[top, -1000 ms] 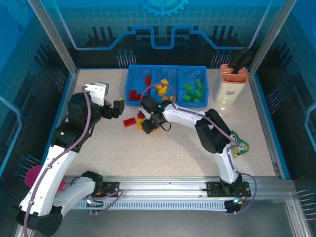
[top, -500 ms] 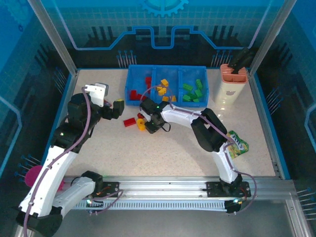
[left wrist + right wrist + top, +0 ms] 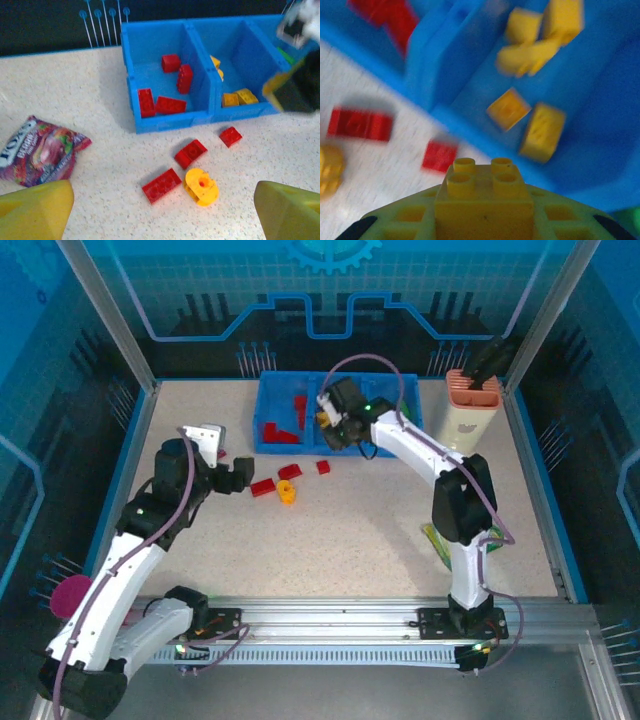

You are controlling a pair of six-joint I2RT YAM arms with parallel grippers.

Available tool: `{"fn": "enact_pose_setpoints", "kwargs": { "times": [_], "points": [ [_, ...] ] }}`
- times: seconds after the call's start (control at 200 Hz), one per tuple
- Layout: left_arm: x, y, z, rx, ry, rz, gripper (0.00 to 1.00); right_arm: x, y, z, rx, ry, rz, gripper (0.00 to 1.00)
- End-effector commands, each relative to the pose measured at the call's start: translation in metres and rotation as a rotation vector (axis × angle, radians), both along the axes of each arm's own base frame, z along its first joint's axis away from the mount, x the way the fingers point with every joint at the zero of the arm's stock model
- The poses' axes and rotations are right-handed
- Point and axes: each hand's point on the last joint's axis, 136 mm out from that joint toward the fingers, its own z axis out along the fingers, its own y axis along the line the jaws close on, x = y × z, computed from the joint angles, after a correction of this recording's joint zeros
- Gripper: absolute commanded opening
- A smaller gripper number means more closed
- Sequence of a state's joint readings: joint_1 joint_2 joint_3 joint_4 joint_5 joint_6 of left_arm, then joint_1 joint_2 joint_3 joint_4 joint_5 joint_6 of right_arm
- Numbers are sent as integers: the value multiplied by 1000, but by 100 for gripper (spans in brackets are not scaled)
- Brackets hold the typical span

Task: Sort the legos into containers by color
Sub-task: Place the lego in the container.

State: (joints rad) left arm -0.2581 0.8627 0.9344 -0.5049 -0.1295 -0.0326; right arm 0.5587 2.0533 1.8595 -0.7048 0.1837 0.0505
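Right tool (image 3: 328, 420) is pinching a yellow brick (image 3: 483, 199), studs up, over the near edge of the bin's (image 3: 268, 390) middle compartment (image 3: 600, 125), upper middle of the top view. That compartment holds several yellow bricks (image 3: 542, 131). Red bricks (image 3: 170, 105) lie in the left compartment (image 3: 150, 75). Left tool (image 3: 160, 200) is spread with nothing between its fingers (image 3: 35, 207), well above the table (image 3: 350, 540), left of centre. Three loose reds (image 3: 190, 153) sit on the table just in front of the bin. Yellow round piece (image 3: 201, 186) is just beside the longest one. Snack packet (image 3: 42, 150) lies at the left of the left wrist view.
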Motion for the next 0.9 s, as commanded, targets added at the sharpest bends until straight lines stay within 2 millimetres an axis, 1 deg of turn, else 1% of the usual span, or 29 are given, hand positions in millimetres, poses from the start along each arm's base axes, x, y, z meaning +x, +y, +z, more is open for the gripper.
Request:
{"fn": "enact_pose_setpoints", "kwargs": {
  "times": [0.0,0.11,0.12,0.125,0.14,0.165,0.225,0.28,0.345,0.515,0.57,0.725,0.836,0.896],
  "points": [
    [-4,-8,-9,-72,37,-14,94,34,7,-12,3,-6,21,33],
    [-6,-12,-14,-95,53,-19,94,67,3,-21,19,-13,-10,33],
    [-7,-12,-14,-97,55,-20,94,69,2,-19,24,-17,-14,33],
    [-7,-12,-14,-97,54,-20,94,71,2,-24,19,-10,-15,33],
    [-7,-12,-14,-99,53,-18,94,74,1,-30,16,-2,-21,33],
    [-6,-12,-16,-98,55,-19,94,80,-1,-35,13,0,-31,33],
    [-6,-11,-17,-95,54,-13,94,89,-6,-44,-6,8,-50,33],
    [-6,-11,-19,-92,56,-11,94,94,-10,-49,-19,14,-60,33],
    [-7,-11,-22,-91,59,-13,94,95,-13,-52,-37,11,-64,33],
    [-5,-9,-33,-82,82,6,94,94,-22,-52,-70,3,-71,34],
    [-5,-11,-36,-98,93,1,94,94,-24,-52,-80,2,-70,34],
    [-9,-19,-50,-141,131,-10,94,91,-31,-61,-132,19,-66,37],
    [-12,-25,-58,-155,154,-19,94,89,-34,-63,-159,19,-62,41],
    [-13,-28,-60,-156,158,-23,94,89,-33,-60,-156,16,-57,46]
  ]
}}
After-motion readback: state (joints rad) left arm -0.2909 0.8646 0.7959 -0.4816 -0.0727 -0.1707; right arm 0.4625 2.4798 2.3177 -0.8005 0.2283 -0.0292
